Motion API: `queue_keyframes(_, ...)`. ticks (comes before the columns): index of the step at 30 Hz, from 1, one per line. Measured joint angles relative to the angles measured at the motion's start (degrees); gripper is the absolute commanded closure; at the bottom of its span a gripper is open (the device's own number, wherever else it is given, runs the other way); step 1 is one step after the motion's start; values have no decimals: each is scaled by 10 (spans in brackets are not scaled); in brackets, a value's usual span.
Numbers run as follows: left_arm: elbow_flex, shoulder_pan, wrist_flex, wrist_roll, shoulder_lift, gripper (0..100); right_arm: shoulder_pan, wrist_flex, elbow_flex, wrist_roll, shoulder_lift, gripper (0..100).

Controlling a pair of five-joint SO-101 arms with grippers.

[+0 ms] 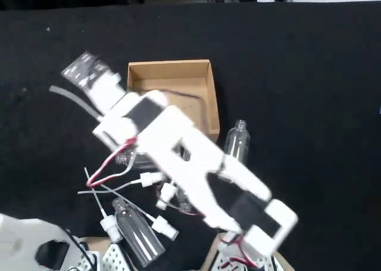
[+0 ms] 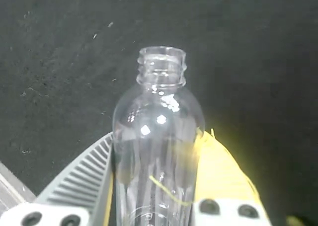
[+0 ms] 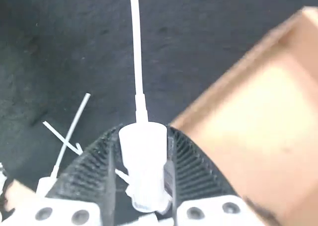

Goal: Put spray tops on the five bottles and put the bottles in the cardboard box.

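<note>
My right gripper point(image 3: 143, 136) is shut on a white spray top point(image 3: 143, 171) whose long tube point(image 3: 135, 47) sticks out past the fingertips. In the high view this gripper point(image 1: 111, 125) hangs left of the cardboard box point(image 1: 209, 98), with the tube point(image 1: 68, 96) trailing out. My left gripper point(image 2: 156, 136) is shut on a clear, uncapped bottle point(image 2: 159, 121). From above, a loose bottle point(image 1: 136, 232) lies slanted at the near edge. Another uncapped bottle point(image 1: 237, 141) lies on its side right of the box.
Several loose spray tops point(image 1: 152, 178) point(image 1: 164, 226) with thin tubes lie scattered between the arms. The right arm point(image 1: 190, 158) stretches diagonally over them and hides part of the pile. The cardboard box point(image 3: 258, 136) is open. Black cloth covers the table.
</note>
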Motion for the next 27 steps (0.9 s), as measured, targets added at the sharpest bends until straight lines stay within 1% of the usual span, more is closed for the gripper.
queue_keyframes(2,2,25,20,17,-47,970,22,31,0,0,-48,987)
queue_keyframes(5,44,57,29,32,-121,970,62,61,5,0,-119,987)
queue_keyframes(8,122,92,22,44,-207,970,100,68,54,0,-193,987)
queue_keyframes(10,193,116,0,54,-272,970,133,68,103,0,-240,986)
queue_keyframes(14,358,160,-82,80,-420,970,222,66,195,16,-327,986)
queue_keyframes(17,476,217,-155,110,-537,971,318,65,241,33,-371,986)
queue_keyframes(23,666,337,-295,198,-731,971,535,65,304,73,-382,986)
queue_keyframes(27,760,382,-384,252,-811,971,626,62,330,91,-379,986)
